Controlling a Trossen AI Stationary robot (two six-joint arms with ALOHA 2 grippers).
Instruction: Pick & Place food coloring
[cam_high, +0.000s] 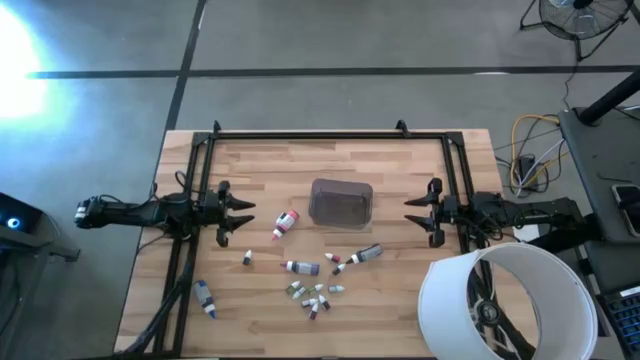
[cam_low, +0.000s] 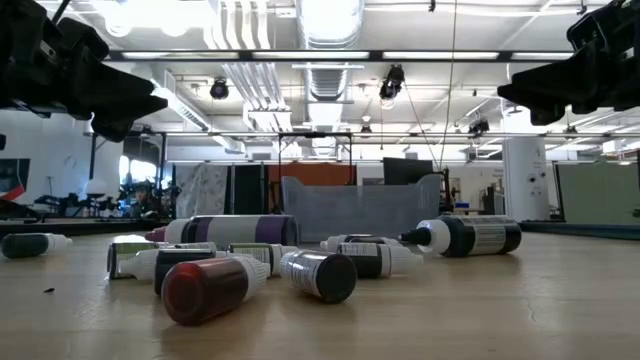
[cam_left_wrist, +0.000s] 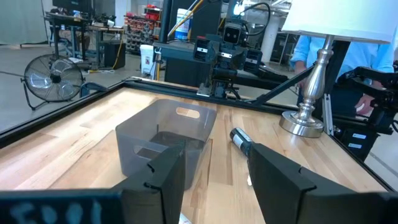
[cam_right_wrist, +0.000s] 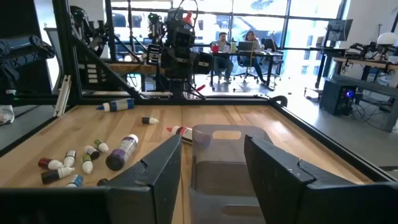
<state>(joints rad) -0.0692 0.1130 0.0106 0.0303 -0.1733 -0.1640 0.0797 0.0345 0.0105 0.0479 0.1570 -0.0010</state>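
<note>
Small dropper bottles of food coloring lie on their sides on the wooden table, near of the middle: a red one (cam_high: 286, 224), a purple one (cam_high: 301, 267), a dark one (cam_high: 366, 254), a blue one (cam_high: 205, 297) near the left edge, and a cluster of tiny ones (cam_high: 316, 296). A grey translucent tub (cam_high: 340, 203) stands at the table's middle. My left gripper (cam_high: 243, 221) hovers open left of the tub, above the table. My right gripper (cam_high: 411, 213) hovers open right of the tub. Both point at the tub and touch nothing.
A black metal frame (cam_high: 330, 133) runs along the table's far, left and right edges. A lamp with a white shade (cam_high: 505, 303) stands at the near right corner. People (cam_right_wrist: 235, 43) sit at desks far beyond the table. Bare wood lies far of the tub.
</note>
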